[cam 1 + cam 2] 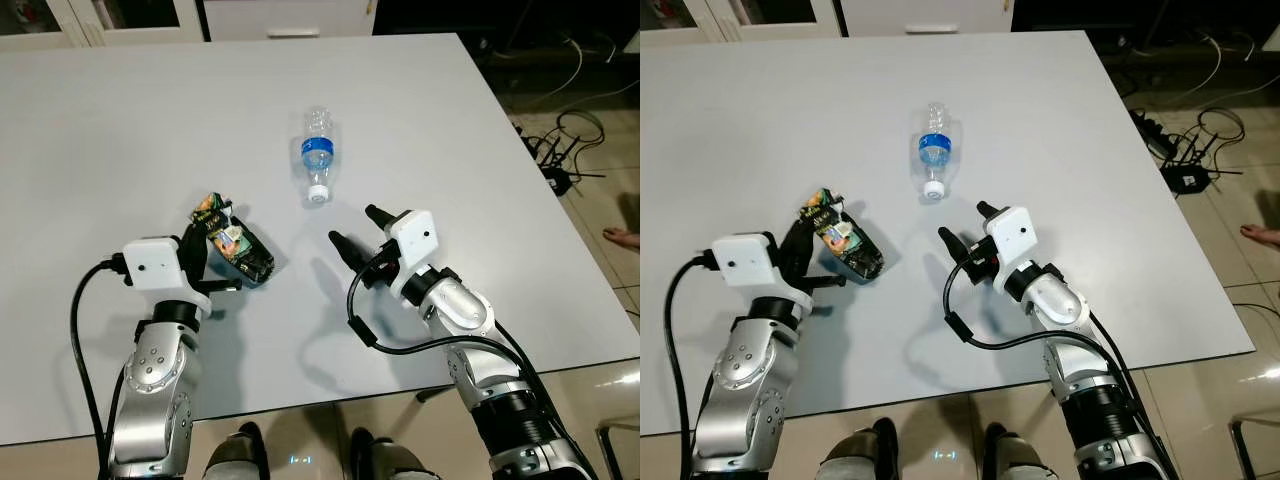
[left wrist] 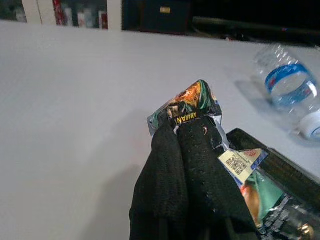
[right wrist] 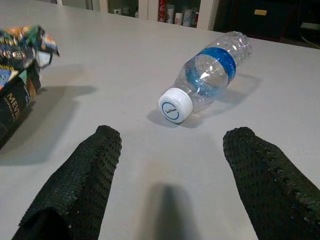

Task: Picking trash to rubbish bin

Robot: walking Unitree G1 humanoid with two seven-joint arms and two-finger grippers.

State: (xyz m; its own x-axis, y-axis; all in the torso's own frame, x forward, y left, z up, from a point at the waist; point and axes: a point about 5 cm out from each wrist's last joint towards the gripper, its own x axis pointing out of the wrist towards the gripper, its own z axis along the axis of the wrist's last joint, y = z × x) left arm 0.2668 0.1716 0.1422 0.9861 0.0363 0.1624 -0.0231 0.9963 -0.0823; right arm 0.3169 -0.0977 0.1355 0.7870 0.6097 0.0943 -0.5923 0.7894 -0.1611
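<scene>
Seen from the left eye view, the left gripper [image 1: 215, 240] is closed on a crumpled, colourful foil snack wrapper [image 1: 232, 245], which sits at the near left of the white table [image 1: 120, 130], apparently just off or barely on its surface. The right gripper [image 1: 358, 228] hovers over the table with its fingers spread wide, pointing at a clear plastic water bottle with a blue label and white cap [image 1: 317, 152] that lies on its side just ahead, cap toward the robot.

The right eye view shows the same layout: the wrapper [image 1: 845, 243] is pinched, the bottle [image 1: 933, 157] untouched, the two well apart. Cables [image 1: 1200, 150] trail on the floor past the table's right edge.

From the left wrist view, the black fingers [image 2: 185, 165] are pressed together over the wrapper's torn top edge [image 2: 192, 102]. The hold looks shallow, so a slow, level lift would guard against the foil slipping out.

From the right wrist view, the two spread fingers [image 3: 80, 185] frame the bottle's cap [image 3: 175, 105], with the bottle lying slanted between them and farther off. A good grasp probably means advancing until the fingers straddle the body near the label rather than the narrow neck, then closing gently, since a round bottle may roll.
</scene>
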